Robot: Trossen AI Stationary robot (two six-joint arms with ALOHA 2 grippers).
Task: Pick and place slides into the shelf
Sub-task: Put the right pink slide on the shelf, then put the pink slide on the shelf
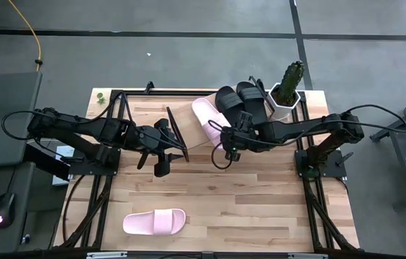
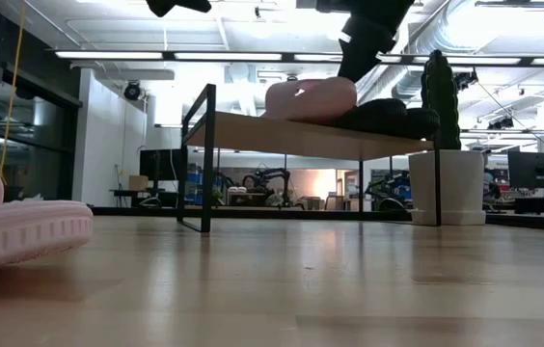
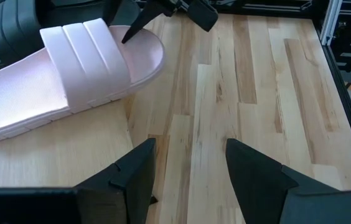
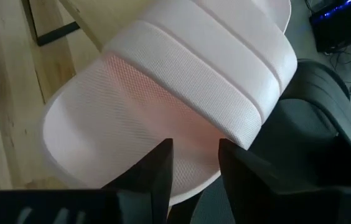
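Observation:
One pale pink slide [image 1: 206,121] lies sole-down on the light-wood shelf [image 1: 188,144], with two black slides [image 1: 242,101] beside it toward the cactus pot. The pink slide [image 3: 70,74] also shows in the left wrist view. A second pink slide [image 1: 154,221] rests on the table near its near edge and fills the left foreground [image 2: 12,231] of the low view. My right gripper [image 1: 224,152] is open just over the shelved pink slide's near end [image 4: 132,130]. My left gripper [image 1: 154,165] is open over bare table [image 3: 191,162], left of the shelf's dark end panel. My right gripper's fingers [image 4: 157,168] come slanting down at the footbed at the near end of the pink slide [image 4: 119,124], which stays flat on the shelf. Nothing sits between the fingers. I cannot tell whether a fingertip [image 3: 129,34] touches the slide.
A white hexagonal pot with a cactus [image 1: 287,92] stands at the shelf's right end. The shelf's dark end panel [image 1: 176,133] is close to my left gripper. Bare wood table [image 1: 260,208] spreads across the near half.

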